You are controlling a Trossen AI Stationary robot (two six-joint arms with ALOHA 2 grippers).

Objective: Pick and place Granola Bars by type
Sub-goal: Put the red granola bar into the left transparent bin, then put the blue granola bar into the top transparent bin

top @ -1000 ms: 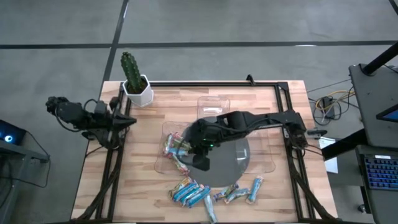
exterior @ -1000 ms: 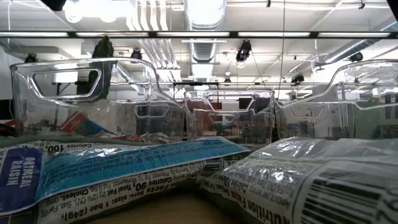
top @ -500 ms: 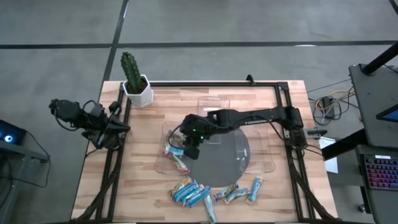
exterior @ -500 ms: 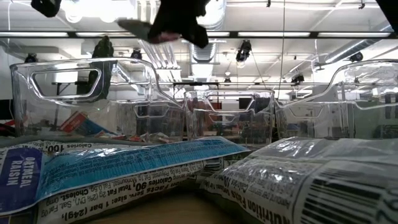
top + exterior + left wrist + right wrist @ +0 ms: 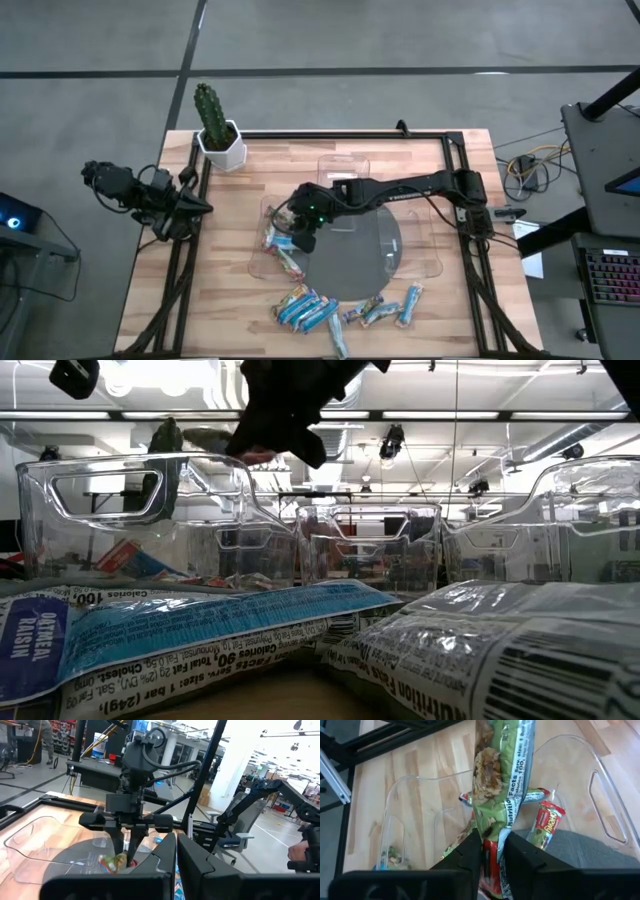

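Right end effector [image 5: 492, 845], fingers pinched on a green-wrapped granola bar [image 5: 502, 775], hangs it above the clear tray [image 5: 262, 262] holding similar bars, apparently for sorting. Left end effector [image 5: 176, 851], narrow and empty, waits over the counter [image 5: 230, 300] edge.

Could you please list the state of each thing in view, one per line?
Right gripper: jaws shut on a green granola bar, above the left clear tray.
Left gripper: jaws shut, empty, at the table's left edge.
Left clear tray: holds several bars.
Loose granola bars: lying on the table's near edge.
Cactus: upright in its pot.
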